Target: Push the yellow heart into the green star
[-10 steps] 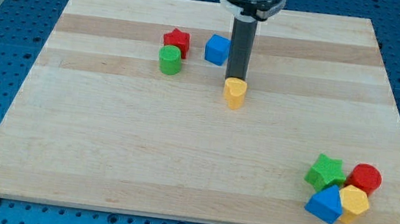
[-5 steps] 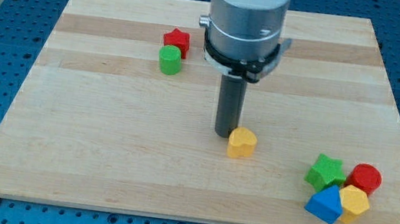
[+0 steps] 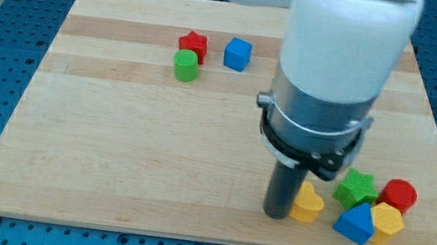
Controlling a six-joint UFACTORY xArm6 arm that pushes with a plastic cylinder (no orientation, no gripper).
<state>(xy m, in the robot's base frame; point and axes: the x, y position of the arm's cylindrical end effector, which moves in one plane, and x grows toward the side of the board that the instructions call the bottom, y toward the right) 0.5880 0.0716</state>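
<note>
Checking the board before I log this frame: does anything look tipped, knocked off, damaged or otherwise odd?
Nothing stands out. All blocks sit flat on the board. My tip is against the yellow heart on the view's left; the heart lies just short of the green star.

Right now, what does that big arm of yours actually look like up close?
It is a fat, smooth cylinder, white at the top and silvery grey lower down, ringed by a black clamp collar. Below that hangs a straight dark rod, much thinner than the body. My tip is the rod's blunt lower end. No cables, labels or markings show.
</note>
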